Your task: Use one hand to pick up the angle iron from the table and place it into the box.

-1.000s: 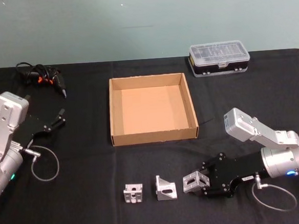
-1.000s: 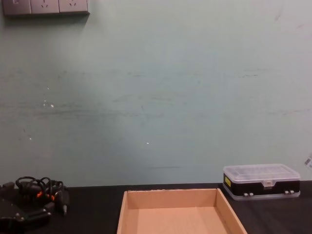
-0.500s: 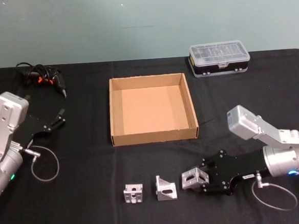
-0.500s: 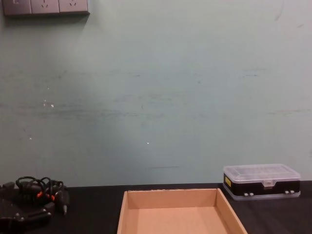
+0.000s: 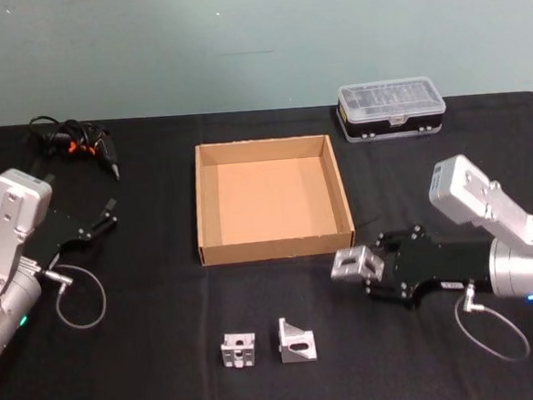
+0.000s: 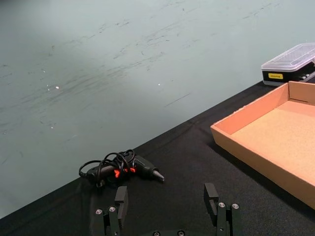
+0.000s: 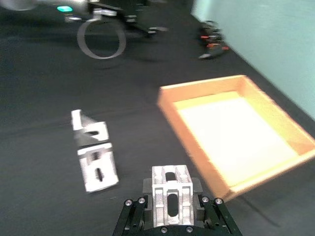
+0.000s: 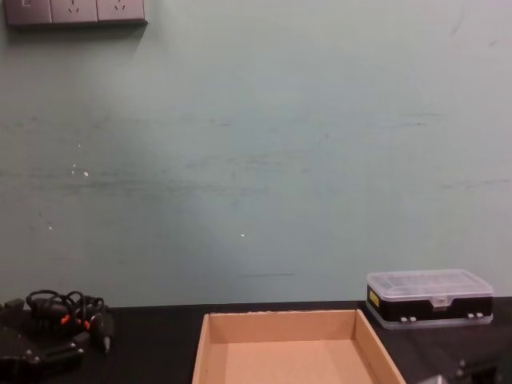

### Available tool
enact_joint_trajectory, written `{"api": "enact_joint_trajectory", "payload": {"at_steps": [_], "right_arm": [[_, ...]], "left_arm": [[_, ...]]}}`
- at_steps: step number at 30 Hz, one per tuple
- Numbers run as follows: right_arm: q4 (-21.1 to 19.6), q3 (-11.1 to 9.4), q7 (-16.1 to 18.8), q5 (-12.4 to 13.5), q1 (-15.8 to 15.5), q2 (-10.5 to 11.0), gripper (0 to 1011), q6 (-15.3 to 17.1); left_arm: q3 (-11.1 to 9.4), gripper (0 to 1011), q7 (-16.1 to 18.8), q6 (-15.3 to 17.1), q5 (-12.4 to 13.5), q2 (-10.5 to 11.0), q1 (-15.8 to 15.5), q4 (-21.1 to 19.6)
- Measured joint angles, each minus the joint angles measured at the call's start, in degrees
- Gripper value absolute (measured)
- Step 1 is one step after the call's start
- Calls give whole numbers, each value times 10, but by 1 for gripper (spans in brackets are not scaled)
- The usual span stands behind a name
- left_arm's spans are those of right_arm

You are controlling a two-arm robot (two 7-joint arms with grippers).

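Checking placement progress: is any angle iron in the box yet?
No: the box shows only its cardboard floor; the right gripper holds one angle iron outside its front right corner.

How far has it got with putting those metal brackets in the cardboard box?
Nothing is in the box yet. The right claw grips one angle iron just outside its front right corner. Still to do: drop it in; two more brackets lie on the table. The left claw sits open at far left.
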State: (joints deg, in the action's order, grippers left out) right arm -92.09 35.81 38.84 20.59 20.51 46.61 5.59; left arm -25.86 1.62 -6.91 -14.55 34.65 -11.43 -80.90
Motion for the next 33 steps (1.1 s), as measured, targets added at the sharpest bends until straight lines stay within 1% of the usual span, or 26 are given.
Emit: {"api": "enact_joint_trajectory", "payload": {"at_steps": [1,4,5,8,9,11,12,13,14,15,16,17,18,19,20,22,23,24,25,28,29,31,32,33], "right_arm": [[-7,-8,-19,-2,-5,-2,452,11],[-13,-20,-52,-8,-10,-11,452,31],[-14,-26,-69,-10,-12,-19,452,40],[-13,-33,-92,-15,-12,-33,453,52],[-10,-36,-105,-19,-11,-43,452,59],[-7,-37,-114,-23,-9,-52,453,63],[-2,-37,-122,-28,-5,-63,452,68],[-2,-37,-122,-28,-5,-63,452,68],[9,-37,-131,-36,3,-79,453,75],[9,-37,-131,-36,3,-79,452,75],[17,-36,-135,-40,9,-91,452,79],[22,-36,-136,-42,12,-96,452,80],[31,-33,-139,-47,18,-107,452,84],[31,-33,-139,-47,18,-107,452,84],[40,-30,-139,-52,25,-116,452,87],[52,-28,-140,-57,32,-128,453,90],[65,-24,-139,-62,40,-139,452,92],[72,-22,-139,-65,45,-144,452,93],[85,-18,-139,-72,52,-154,452,94],[107,-15,-139,-80,62,-169,452,95],[122,-13,-139,-84,69,-178,452,95],[136,-12,-139,-88,75,-187,452,93],[148,-12,-139,-91,81,-196,452,92],[152,-11,-139,-92,83,-198,452,91]], "left_arm": [[0,1011,0,0,0,0,0,0],[0,1011,0,0,0,0,0,0],[0,1011,0,0,0,0,0,0],[0,1011,0,0,0,0,0,0],[0,1012,0,0,0,0,0,0],[0,1011,0,0,0,0,0,0],[0,1011,0,0,0,0,0,0],[0,1011,0,0,0,0,0,0],[0,1011,0,0,0,0,0,0],[0,1011,0,0,0,0,0,0],[0,1011,0,0,0,0,0,0],[0,1011,0,0,0,0,0,0],[0,1011,0,0,0,0,0,0],[0,1011,0,0,0,0,0,0],[0,1011,0,0,0,0,0,0],[0,1011,0,0,0,0,0,0],[0,1011,0,0,0,0,0,0],[0,1011,0,0,0,0,0,0],[0,1011,0,0,0,0,0,0],[0,1011,0,0,0,0,0,0],[0,1011,0,0,0,0,0,0],[0,1011,0,0,0,0,0,0],[0,1011,0,0,0,0,0,0],[0,1011,0,0,0,0,0,0]]}}
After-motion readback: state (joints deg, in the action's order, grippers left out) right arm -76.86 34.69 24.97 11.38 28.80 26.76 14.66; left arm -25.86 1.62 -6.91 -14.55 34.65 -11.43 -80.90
